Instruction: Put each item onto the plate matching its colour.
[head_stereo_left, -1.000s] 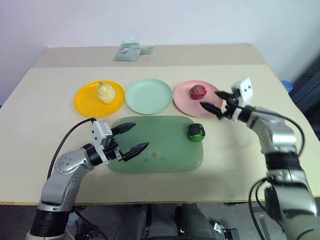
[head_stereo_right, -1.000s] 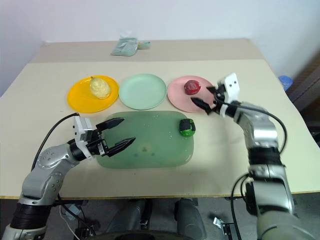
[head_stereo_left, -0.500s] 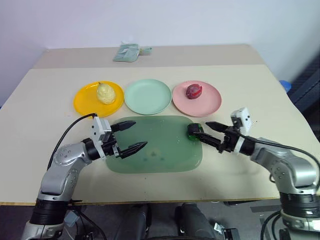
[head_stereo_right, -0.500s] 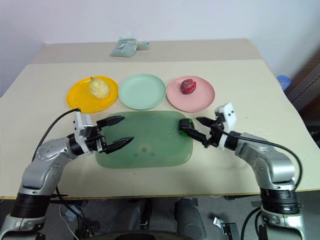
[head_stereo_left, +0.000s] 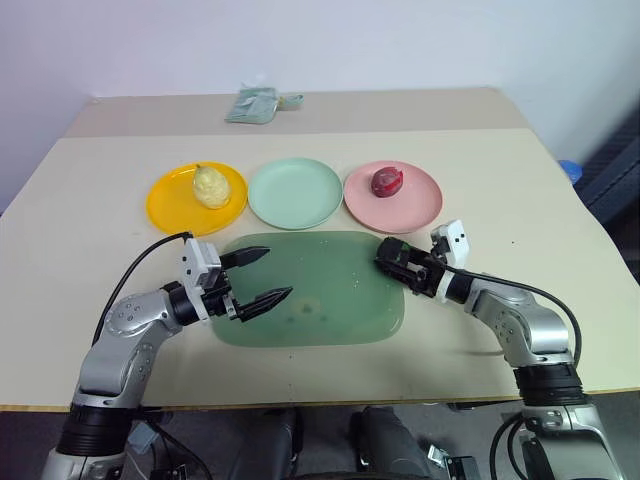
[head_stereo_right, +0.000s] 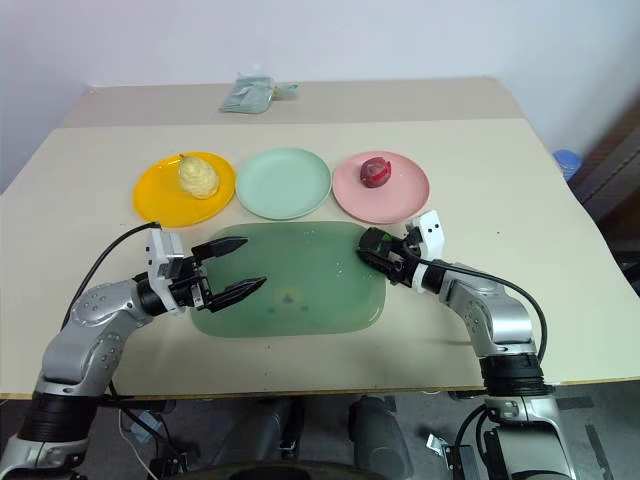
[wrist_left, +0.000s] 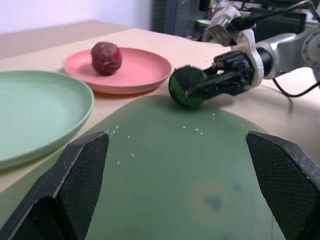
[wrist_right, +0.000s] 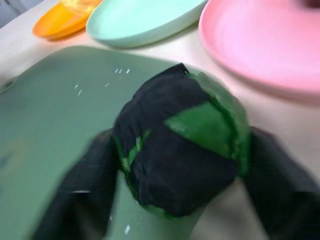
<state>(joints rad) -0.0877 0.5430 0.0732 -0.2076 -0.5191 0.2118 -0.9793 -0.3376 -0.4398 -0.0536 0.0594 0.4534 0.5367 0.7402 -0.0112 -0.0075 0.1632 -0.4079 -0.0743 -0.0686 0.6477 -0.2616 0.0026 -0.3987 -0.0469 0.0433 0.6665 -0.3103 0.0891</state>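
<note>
**Right hand closed on green chunk, mint plate at 11 o'clock**

Right hand (head_stereo_right: 385, 258) grips the dark green-and-black chunk (wrist_left: 186, 86), faceted and lumpy, at the right edge of the translucent green mat (head_stereo_left: 310, 290). Left hand (head_stereo_left: 262, 276) hangs wide and empty over the mat's left end, so the right is the nearer arm. From the chunk, the mint green plate (head_stereo_left: 296, 192), smooth plastic, lies at 11 o'clock, bare. Beyond: bumpy pale yellow pear (head_stereo_left: 209, 185) on the orange-yellow plate (head_stereo_left: 168, 207), glossy red fruit (head_stereo_left: 387, 182) on the pink plate (head_stereo_left: 420, 205). Beige table (head_stereo_left: 90, 230).
</note>
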